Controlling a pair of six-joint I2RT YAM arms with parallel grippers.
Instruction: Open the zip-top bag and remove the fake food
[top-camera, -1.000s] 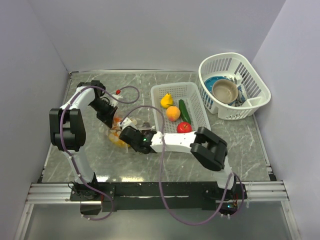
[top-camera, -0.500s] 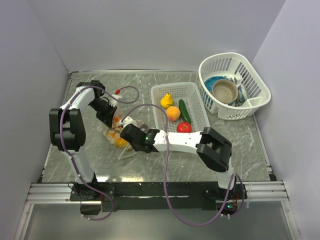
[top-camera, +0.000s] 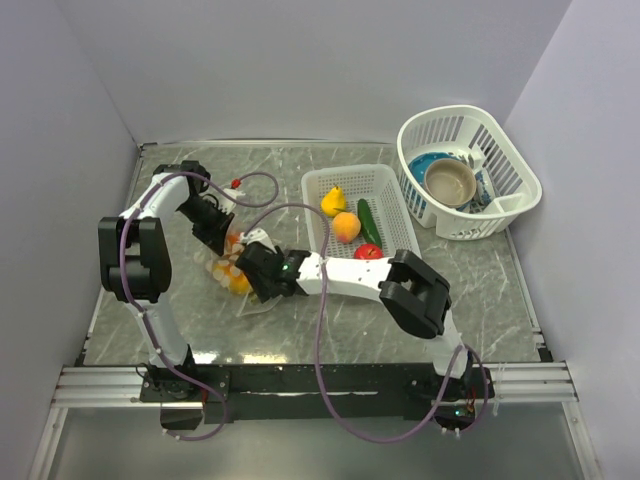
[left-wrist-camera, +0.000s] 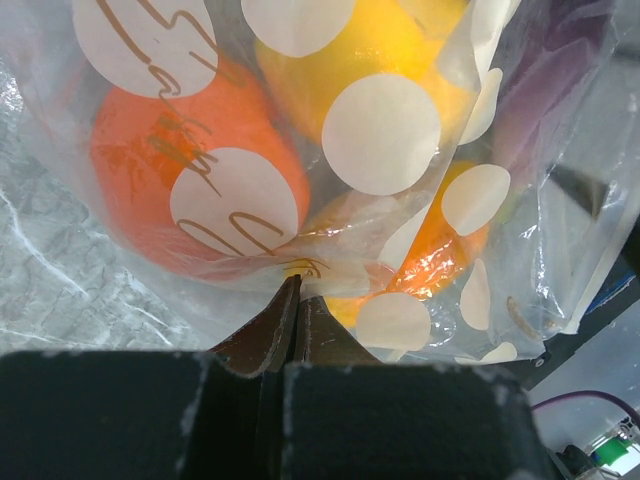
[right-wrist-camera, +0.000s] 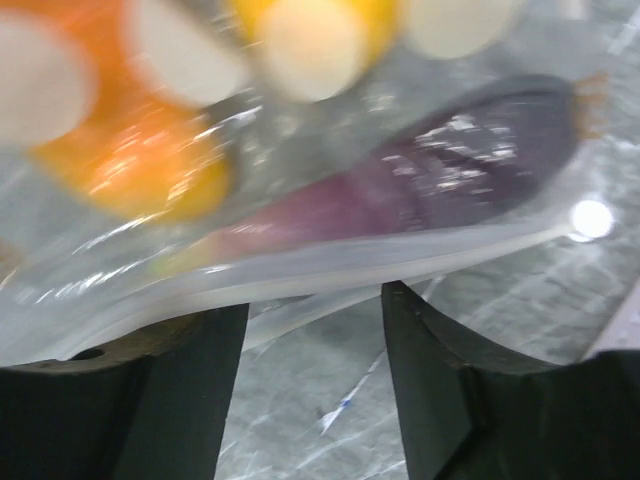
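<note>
**left end effector pinches the dotted bag, right one stands open at its edge**

the zip-top bag (top-camera: 242, 284) lies on the desk (top-camera: 500, 285) left of centre, just beside the near-left corner of a white rectangular basket (top-camera: 312, 181). the left end effector (left-wrist-camera: 297, 298) is closed, with a fold of the clear, white-dotted plastic nipped between its tips. through the plastic its wrist camera shows part of the fake food: an orange piece (left-wrist-camera: 150, 150), a yellow piece (left-wrist-camera: 335, 55) and a smaller orange piece (left-wrist-camera: 450, 240), pressed close together.

the right end effector (right-wrist-camera: 315, 300) is at the bag's other side with its fingers (right-wrist-camera: 190, 375) spread apart. the bag's pale edge runs across the gap at the tips; whether it touches either finger i cannot tell. a long purple piece (right-wrist-camera: 450, 170) lies inside the bag just behind that edge, and blurred orange and yellow shapes sit beyond it.

the rest of the fake food lies in the rectangular basket: a yellow pear (top-camera: 333, 201) at the far end, an orange fruit (top-camera: 346, 227) nearer, a green cucumber (top-camera: 368, 222) just beside it on the right, and a red round one (top-camera: 368, 253) at the near end. well apart, at the far right, an oval white basket (top-camera: 520, 170) holds a tan bowl (top-camera: 450, 183) and a blue dish (top-camera: 422, 165).
</note>
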